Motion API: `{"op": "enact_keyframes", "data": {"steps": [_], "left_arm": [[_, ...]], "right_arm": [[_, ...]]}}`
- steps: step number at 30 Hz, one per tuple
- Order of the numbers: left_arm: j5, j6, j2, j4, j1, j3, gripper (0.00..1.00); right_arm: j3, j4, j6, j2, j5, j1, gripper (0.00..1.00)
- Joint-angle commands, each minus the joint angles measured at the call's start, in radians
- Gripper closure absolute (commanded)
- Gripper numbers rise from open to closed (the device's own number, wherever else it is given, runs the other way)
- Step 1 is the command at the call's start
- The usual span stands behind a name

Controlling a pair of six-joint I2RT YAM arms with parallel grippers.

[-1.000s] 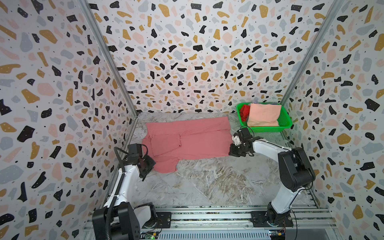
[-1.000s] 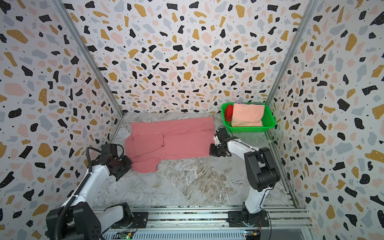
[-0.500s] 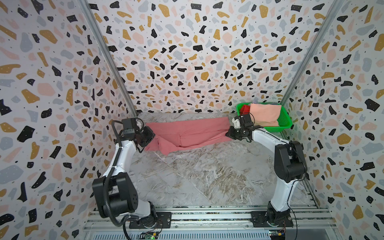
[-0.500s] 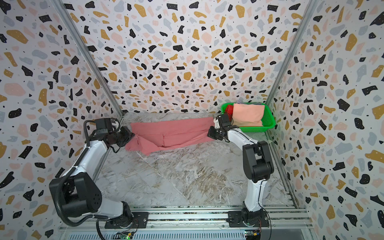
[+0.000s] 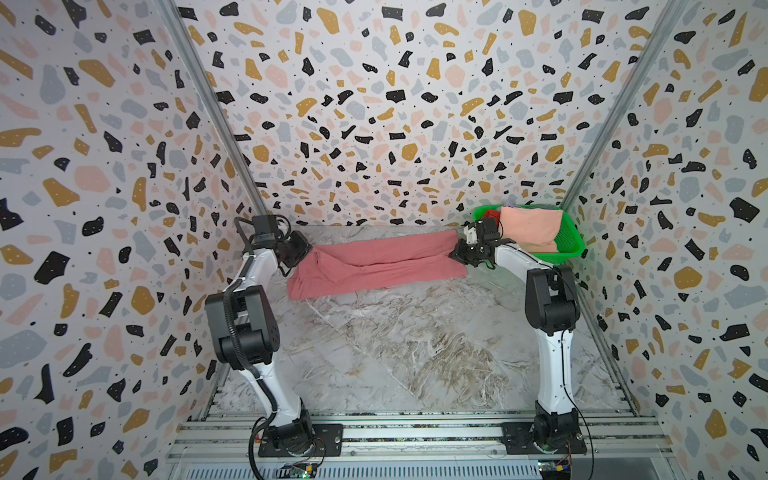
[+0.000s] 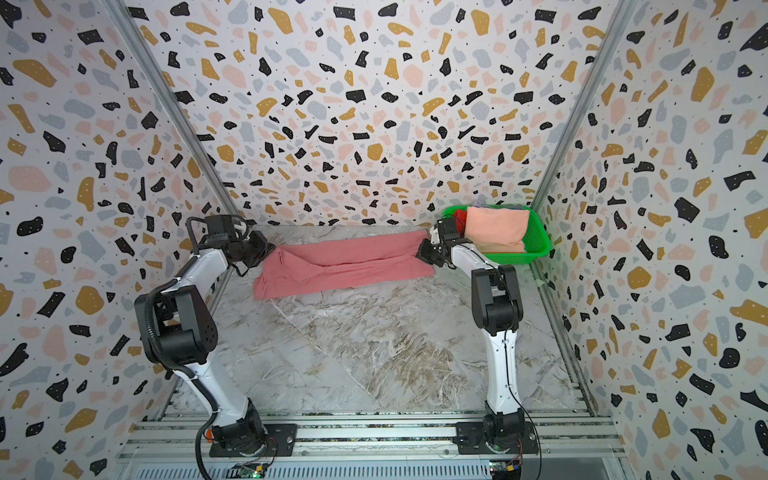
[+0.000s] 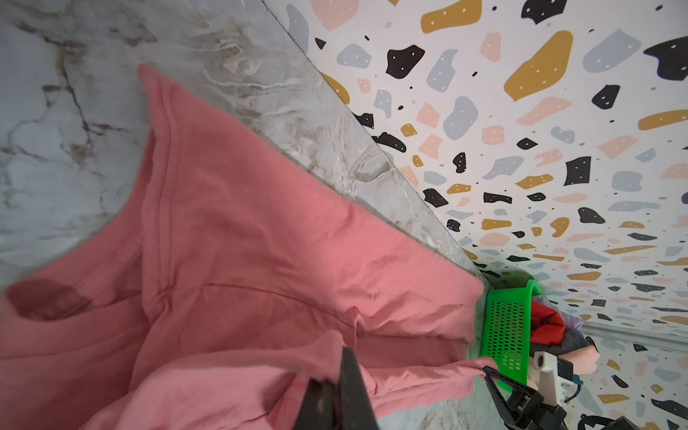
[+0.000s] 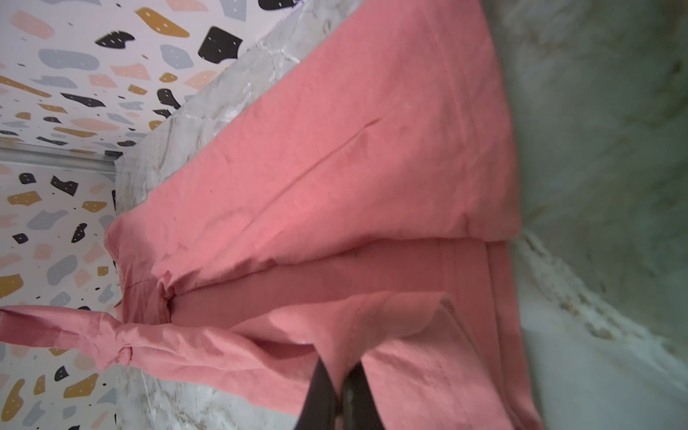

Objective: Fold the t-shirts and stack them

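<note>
Clamping the pink shirt (image 5: 374, 266) stretched between their jaws, left gripper (image 5: 307, 251) and right gripper (image 5: 456, 252) seem mid-fold; peach shirt (image 5: 530, 230) and red shirt (image 5: 491, 214) lie in the basket (image 5: 575, 249) beside the right jaws.

My spread t-shirt (image 5: 374, 266) lies along the back edge of the table (image 5: 415, 353), left gripper (image 5: 306, 252) at its left end, right gripper (image 5: 456, 252) at its right. Basket (image 5: 569, 245): back right corner, folded t-shirt (image 5: 530, 226) inside.

No readable text, labels, brands, numbers or signs on anything in view.
</note>
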Motion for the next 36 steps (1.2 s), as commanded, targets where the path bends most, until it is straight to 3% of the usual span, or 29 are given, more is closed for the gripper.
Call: {"op": "enact_keyframes", "data": {"steps": [1, 3, 5, 7, 9, 12, 21, 27, 36], "left_arm": [[0.015, -0.016, 0.043, 0.049, 0.001, 0.054, 1.0], [0.019, -0.031, 0.079, 0.063, 0.001, 0.084, 1.0], [0.039, -0.045, 0.122, 0.09, 0.002, 0.13, 0.99], [0.047, -0.072, 0.166, 0.119, 0.003, 0.185, 0.84], [0.047, -0.106, 0.211, 0.146, 0.008, 0.232, 0.77], [0.011, -0.156, 0.254, 0.127, 0.016, 0.277, 0.58], [-0.089, -0.099, 0.167, 0.042, -0.001, 0.188, 0.57], [-0.153, -0.013, 0.112, -0.045, -0.07, 0.097, 0.56], [-0.319, 0.015, 0.109, -0.123, -0.155, 0.037, 0.54]], "right_arm": [[0.067, -0.04, 0.016, 0.017, -0.009, -0.013, 0.89], [0.085, -0.016, 0.032, 0.032, -0.015, -0.027, 0.83], [0.094, 0.02, 0.05, 0.039, -0.043, -0.043, 0.64], [0.085, 0.063, 0.066, 0.029, -0.051, -0.056, 0.52], [0.06, 0.103, 0.066, 0.002, -0.04, -0.064, 0.52], [0.016, 0.12, 0.062, -0.045, -0.01, -0.066, 0.51], [-0.171, 0.158, 0.024, -0.217, 0.078, -0.033, 0.5], [-0.116, 0.159, 0.029, -0.138, 0.018, 0.019, 0.5], [-0.059, 0.154, 0.041, -0.06, -0.055, 0.055, 0.48]]}}
